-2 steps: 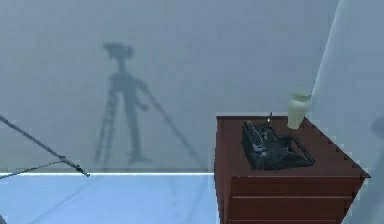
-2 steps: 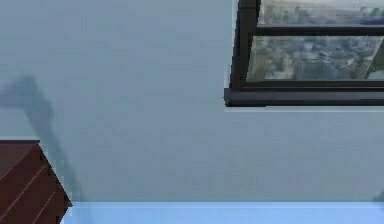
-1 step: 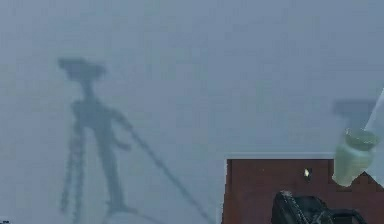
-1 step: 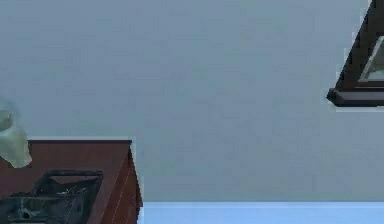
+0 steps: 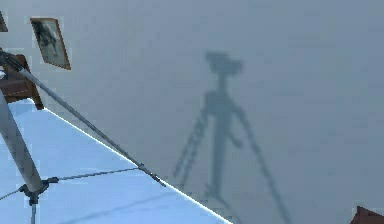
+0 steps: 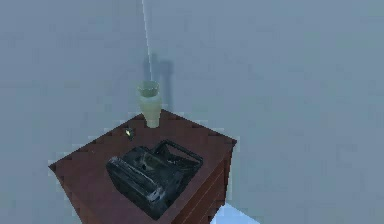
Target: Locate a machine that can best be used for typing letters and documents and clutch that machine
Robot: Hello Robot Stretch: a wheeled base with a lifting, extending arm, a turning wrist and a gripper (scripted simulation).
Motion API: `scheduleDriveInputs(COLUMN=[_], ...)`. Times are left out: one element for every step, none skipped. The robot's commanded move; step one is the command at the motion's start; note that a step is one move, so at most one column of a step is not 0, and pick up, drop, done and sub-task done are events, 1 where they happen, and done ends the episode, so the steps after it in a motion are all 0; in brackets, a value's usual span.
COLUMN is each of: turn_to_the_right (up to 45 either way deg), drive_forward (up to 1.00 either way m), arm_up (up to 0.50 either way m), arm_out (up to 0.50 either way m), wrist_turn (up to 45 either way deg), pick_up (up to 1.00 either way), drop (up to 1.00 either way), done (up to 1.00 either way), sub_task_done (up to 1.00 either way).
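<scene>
A dark, boxy machine (image 6: pixel 155 172) that looks like a typewriter lies on a reddish-brown side table (image 6: pixel 212 143) in the lower middle of the arm side view. It sits toward the table's near edge, turned at an angle. Behind it stands a cream vase (image 6: pixel 150 104).
A small dark thing (image 6: pixel 129 129) lies left of the vase. In the forward view a grey wall meets pale blue floor (image 5: pixel 90 170); thin tripod legs (image 5: pixel 70 110) cross the left side, with a framed picture (image 5: pixel 50 42) and brown furniture (image 5: pixel 20 88) beyond. A reddish corner (image 5: pixel 368 215) shows at bottom right.
</scene>
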Motion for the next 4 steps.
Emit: scheduleDriveInputs(turn_to_the_right=[0.0,0.0,0.0,0.0], drive_forward=[0.00,0.00,0.00,0.00], arm_up=[0.50,0.30,0.00,0.00], arm_out=[0.00,0.00,0.18,0.00], wrist_turn=[0.0,0.0,0.0,45.0], pick_up=[0.00,0.00,0.00,0.00], drop=[0.00,0.00,0.00,0.00], done=[0.00,0.00,0.00,0.00], sub_task_done=[0.00,0.00,0.00,0.00])
